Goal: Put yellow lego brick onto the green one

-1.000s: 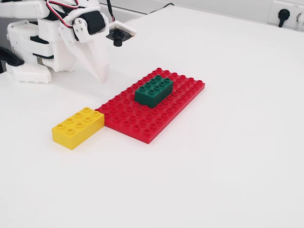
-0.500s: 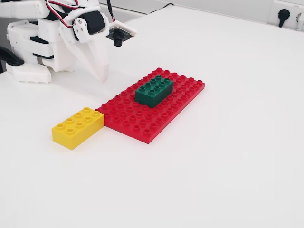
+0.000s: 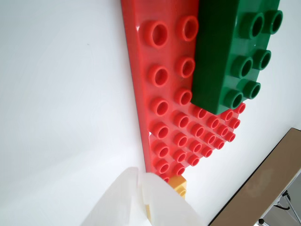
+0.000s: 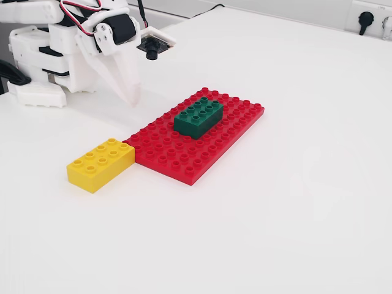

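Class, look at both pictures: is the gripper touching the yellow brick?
Apart. The fixed view shows the gripper above bare table, clearly away from the yellow brick.

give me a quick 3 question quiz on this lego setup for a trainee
1. True or false: the yellow lego brick already sits on the green brick.
2. What does the green brick stand on? A) bare table B) red baseplate C) yellow brick
3. In the fixed view, where is the gripper relative to the yellow brick?

Key:
1. False; it rests on the white table, against the baseplate's near-left edge.
2. B
3. Above and behind it, empty, not touching it; whether the jaws are parted cannot be told.
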`<action>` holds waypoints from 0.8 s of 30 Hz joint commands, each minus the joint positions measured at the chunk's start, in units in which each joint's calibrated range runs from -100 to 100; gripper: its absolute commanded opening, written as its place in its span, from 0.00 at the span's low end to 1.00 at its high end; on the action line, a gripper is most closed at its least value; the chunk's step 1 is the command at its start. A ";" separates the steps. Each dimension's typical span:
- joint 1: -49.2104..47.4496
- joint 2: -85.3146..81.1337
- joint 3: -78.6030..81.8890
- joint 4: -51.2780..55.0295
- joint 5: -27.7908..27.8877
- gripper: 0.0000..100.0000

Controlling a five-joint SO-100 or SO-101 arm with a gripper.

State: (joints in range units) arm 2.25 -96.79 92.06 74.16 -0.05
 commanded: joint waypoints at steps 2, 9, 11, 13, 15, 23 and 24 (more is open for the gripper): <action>-0.04 0.31 -0.02 -0.02 0.21 0.01; -0.04 0.31 -0.02 -0.02 0.10 0.01; -0.04 0.31 -0.02 -0.02 -0.05 0.01; -0.04 0.31 0.43 -2.18 -0.16 0.01; 0.48 0.39 0.61 -2.96 0.16 0.01; 0.48 0.39 0.71 -3.22 0.26 0.01; 0.48 0.39 0.71 -3.05 0.26 0.01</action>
State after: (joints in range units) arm 2.47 -96.29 92.88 71.56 0.05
